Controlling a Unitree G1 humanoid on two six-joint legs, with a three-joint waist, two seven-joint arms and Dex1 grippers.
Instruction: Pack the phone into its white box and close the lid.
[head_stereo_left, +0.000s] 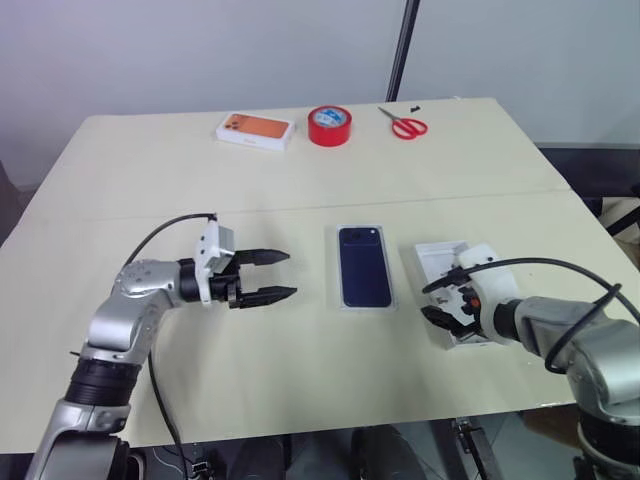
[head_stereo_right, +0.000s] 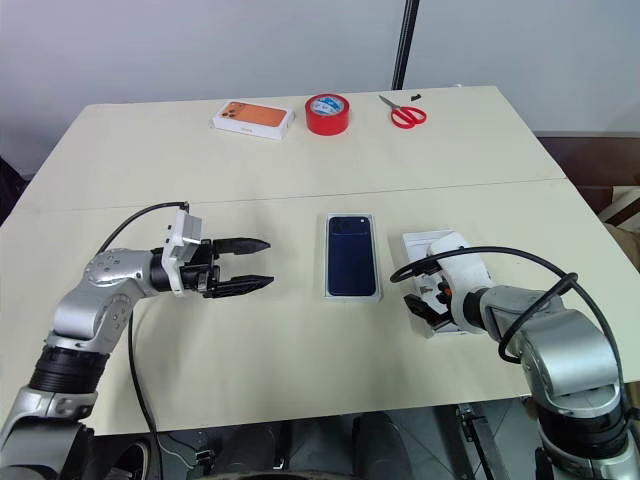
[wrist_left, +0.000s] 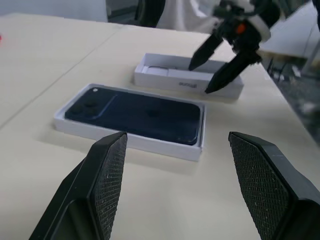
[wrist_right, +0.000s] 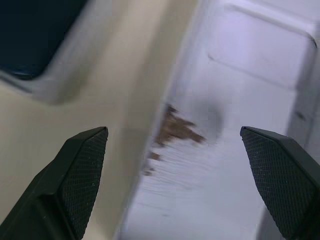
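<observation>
**benchrat:** Two arms over one big pale beige desk (head_stereo_left: 300, 180). Going down in size: the deep white cardboard lid (head_stereo_right: 440, 262) lies open side up near the right edge. The shallow white cardboard box (wrist_left: 131, 141) sits mid-desk with the slim navy glossy phone (head_stereo_left: 363, 266) already lying flat inside it, camera corner away from the robot. Left pincer (head_stereo_left: 268, 276) hangs level just beside the box, released, holding nothing. Right pincer (wrist_left: 212, 71) is tipped down over the lid, also spread wide and empty.

**solderjoe:** So what bites from here?

**benchrat:** My guess: the lid. It has to be flipped over before it goes on, and thin cardboard walls grabbed by one edge could slip or twist mid-turn. If it comes down skewed, a corner may catch the rim and shove the box along, since nothing's bracing it. Far end clutter, meaning orange-pictured white box (head_stereo_left: 254, 132), red tape roll (head_stereo_left: 329, 125) and red-handled scissors (head_stereo_left: 404, 124), is well apart, no worry.
</observation>
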